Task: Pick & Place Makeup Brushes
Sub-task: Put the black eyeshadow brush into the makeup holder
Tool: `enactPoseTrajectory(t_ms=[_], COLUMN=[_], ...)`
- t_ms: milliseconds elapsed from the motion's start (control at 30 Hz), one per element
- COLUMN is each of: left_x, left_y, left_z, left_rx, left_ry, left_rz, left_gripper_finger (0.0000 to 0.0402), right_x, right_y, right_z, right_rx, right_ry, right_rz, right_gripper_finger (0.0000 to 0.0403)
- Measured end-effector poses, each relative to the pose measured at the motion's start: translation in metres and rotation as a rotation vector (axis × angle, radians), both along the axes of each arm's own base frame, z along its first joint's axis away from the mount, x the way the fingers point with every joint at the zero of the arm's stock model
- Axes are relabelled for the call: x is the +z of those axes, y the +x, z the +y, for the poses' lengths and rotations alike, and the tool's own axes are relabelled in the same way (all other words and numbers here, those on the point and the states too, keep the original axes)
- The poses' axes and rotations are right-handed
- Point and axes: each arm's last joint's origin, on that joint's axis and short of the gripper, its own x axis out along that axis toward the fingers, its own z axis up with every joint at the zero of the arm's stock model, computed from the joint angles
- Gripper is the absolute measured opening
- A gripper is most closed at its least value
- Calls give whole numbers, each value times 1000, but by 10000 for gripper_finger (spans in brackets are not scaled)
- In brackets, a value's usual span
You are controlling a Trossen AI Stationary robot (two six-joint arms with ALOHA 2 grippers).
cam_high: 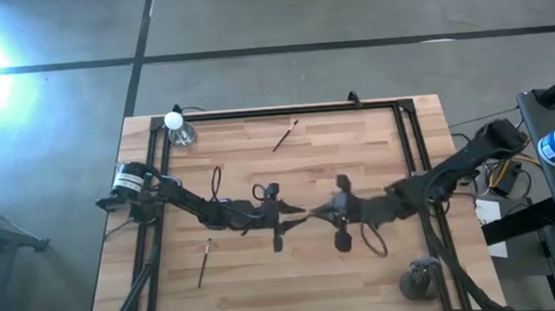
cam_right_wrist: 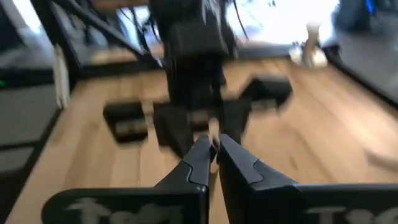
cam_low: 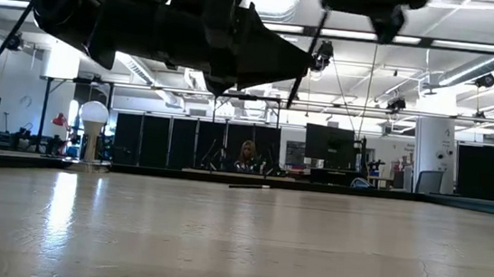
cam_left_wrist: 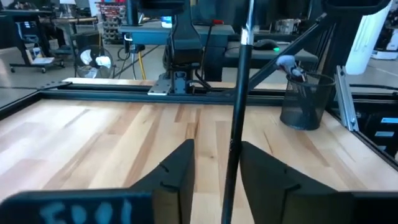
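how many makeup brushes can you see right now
3. One brush lies near the table's far edge, one lies near the left front, one is held in the right gripper above mid-table. The mesh cup may hide more.

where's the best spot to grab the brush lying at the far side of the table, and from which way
Probably the middle of its handle, coming straight down from above. The makeup brush lies flat and diagonal on bare wood, well apart from the clear bottle, so the fingers should straddle the thin stick across its width, turned to match the slant. Which end carries the bristles can't be told.
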Motion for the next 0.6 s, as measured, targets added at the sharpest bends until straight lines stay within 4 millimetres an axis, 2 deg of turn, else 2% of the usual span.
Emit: enactPoseTrajectory(t_ms=[167,333,467,600], left_x=[1,1,-3,-10], left_y=[0,0,0,-1], left_z=[1,2,1,1], left_rx=[1,11,-2,-10], left_ry=[12,19,29,44], left_rz=[-3,-4,33,108], left_gripper_finger=[124,125,126,126], right_x=[9,32,53,76], right_y=[-31,-59,-71,-79], right_z=[32,65,78,81], right_rx=[-94,-155,-179,-168], right_ry=[62,67,75,170], right_rz=[134,153,204,350], right_gripper_finger=[12,11,11,11])
